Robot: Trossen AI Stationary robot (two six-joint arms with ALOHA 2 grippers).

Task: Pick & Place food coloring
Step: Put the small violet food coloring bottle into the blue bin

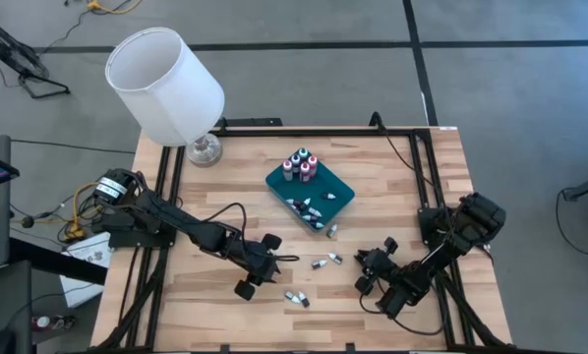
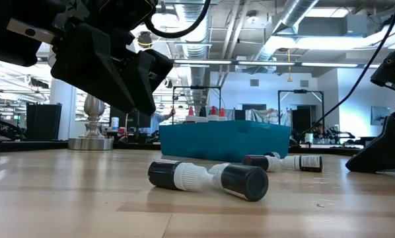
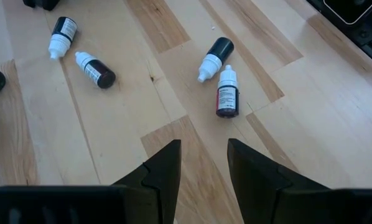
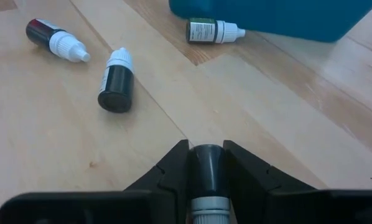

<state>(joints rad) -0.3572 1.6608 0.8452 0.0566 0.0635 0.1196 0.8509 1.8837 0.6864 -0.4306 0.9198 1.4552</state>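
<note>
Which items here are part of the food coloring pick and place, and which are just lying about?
Job:
- loose bottles on the table
- bottle in right gripper
- upright bottles in teal tray
- left gripper, open

Bystanders:
- white lamp
- cables

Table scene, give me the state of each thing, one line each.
Right end effector: shut on a bottle.
Left end effector: open, empty, above the table.
Teal tray: holds upright and lying bottles.
Loose bottles: lying on the table.
Lamp: upright.
</note>
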